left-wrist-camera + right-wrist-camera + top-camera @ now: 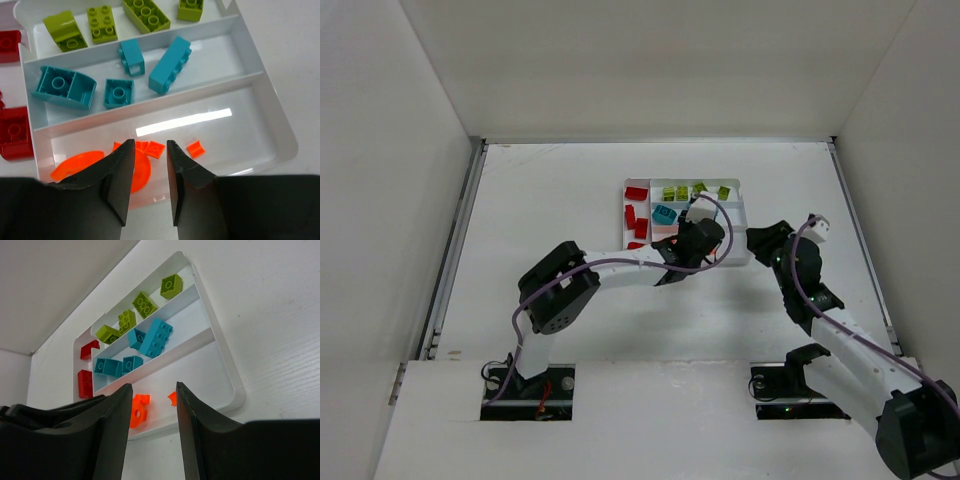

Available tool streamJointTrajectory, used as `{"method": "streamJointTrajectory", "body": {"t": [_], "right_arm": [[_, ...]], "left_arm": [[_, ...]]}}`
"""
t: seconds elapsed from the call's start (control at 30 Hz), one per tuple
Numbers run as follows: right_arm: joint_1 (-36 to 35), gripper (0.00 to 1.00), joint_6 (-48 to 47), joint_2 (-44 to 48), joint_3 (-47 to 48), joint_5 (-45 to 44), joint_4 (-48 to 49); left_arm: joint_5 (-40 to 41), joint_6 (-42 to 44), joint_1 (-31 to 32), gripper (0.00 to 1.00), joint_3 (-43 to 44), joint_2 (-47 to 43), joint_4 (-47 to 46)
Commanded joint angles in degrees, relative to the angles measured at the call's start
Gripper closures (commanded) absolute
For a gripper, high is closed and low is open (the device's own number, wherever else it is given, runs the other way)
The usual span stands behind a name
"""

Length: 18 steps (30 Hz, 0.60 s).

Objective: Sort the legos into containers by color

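Place: a robotics lab test cell, not a home or a shop.
Enclosure: plain white panels box in the work area, namely a back wall (650, 60), a left wall (380, 180) and a right wall (910, 150).
Surface: a white table (570, 200) with a metal rail (453, 250) along its left edge.
Machines: a left arm (620, 270) and a right arm (840, 340), black and white, bolted into dark cutouts (528, 385) at the near edge.
Wiring: a purple cable (516, 330) runs exposed along the left arm.
Prop: a white tray (738, 215) of coloured toy bricks (636, 193) set out as test material.

White-black arms (625, 276), perhaps purple cables (513, 335)
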<state>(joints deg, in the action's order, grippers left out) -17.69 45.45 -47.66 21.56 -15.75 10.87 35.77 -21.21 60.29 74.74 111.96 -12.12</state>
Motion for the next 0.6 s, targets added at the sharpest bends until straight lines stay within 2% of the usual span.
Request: {"method": "streamJointTrajectory", "body": {"t": [0.0,0.1,0.23,0.33,0.5,0.57], "right_arm": [[0.07,0.54,0.43,-0.5,-0.03,0.63,3.1],[-0.02,0.53,0.43,-0.94,0.06,0.63,3.36],[-0.02,0.54,0.43,-1.65,0.15,0.63,3.63],[-0.02,0.57,0.34,-2.44,0.15,0.37,3.89],[-0.02,0.7,-0.01,-3.05,0.32,-0.16,3.72],[-0.02,0.7,-0.27,-2.53,0.41,-0.68,3.54]], "left_arm": [[-0.79,2.14,-0.22,0.68,2.61,-0.25,-2.82],[-0.79,2.23,-0.13,0.61,1.03,-2.35,-3.0],[-0.17,1.88,-0.04,0.59,-3.36,-7.01,-3.0],[0.35,0.21,-0.83,0.58,-8.36,-12.01,-2.56],[0.71,-4.35,-3.82,0.54,-18.38,-22.03,-1.42],[0.71,-6.99,-5.83,0.53,-23.3,-27.38,-0.28]]}}
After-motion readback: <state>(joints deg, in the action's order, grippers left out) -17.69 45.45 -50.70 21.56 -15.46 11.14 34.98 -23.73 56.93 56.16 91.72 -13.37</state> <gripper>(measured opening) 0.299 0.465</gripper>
